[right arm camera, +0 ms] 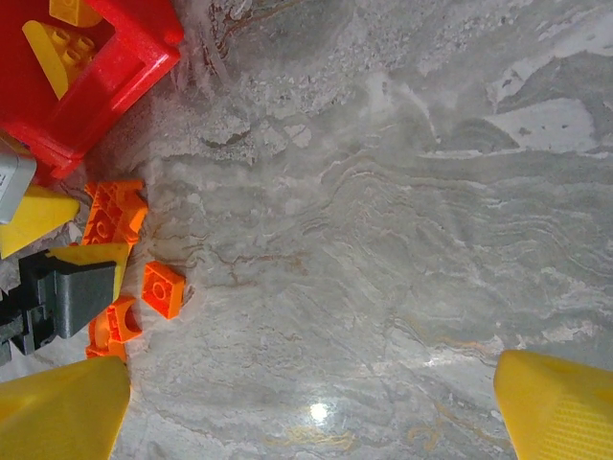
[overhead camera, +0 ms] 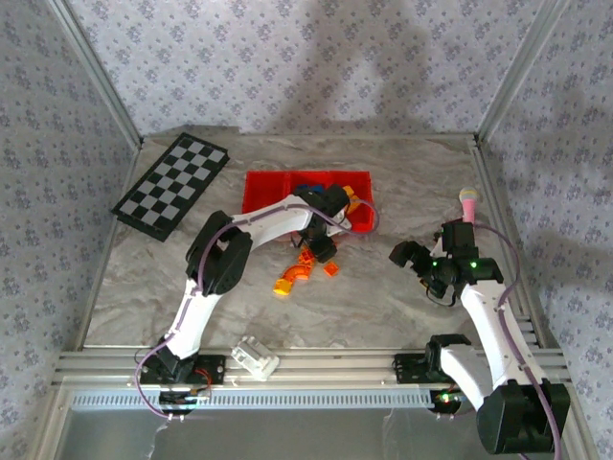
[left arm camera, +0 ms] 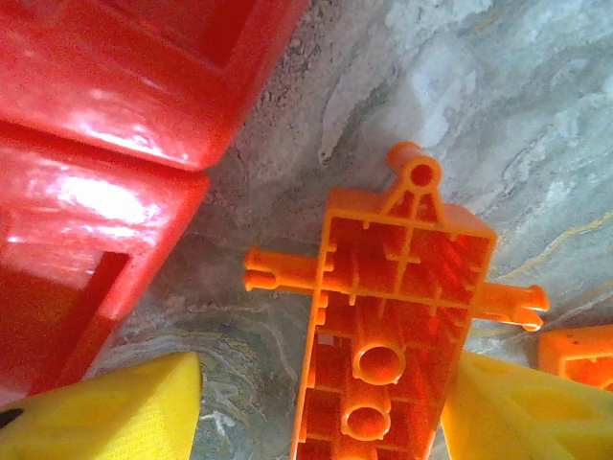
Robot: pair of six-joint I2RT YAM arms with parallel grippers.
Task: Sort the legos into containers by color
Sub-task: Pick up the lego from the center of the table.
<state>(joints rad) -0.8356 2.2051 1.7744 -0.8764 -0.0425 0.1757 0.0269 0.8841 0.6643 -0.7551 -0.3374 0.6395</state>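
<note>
The red three-bin tray lies at the back centre of the table. My left gripper hangs just in front of it, open. In the left wrist view an upside-down orange lego with side pegs lies between the yellow fingers. It touches the right finger and stands apart from the left one. More orange legos lie close by: a small square one and a curved one. Yellow legos lie in the tray's right bin. My right gripper hovers open over bare table at the right.
A black-and-white checkerboard lies at the back left. A white plastic block sits near the front rail. A pink object with a pale yellowish top stands by the right frame. Marbled tabletop stretches between the two grippers.
</note>
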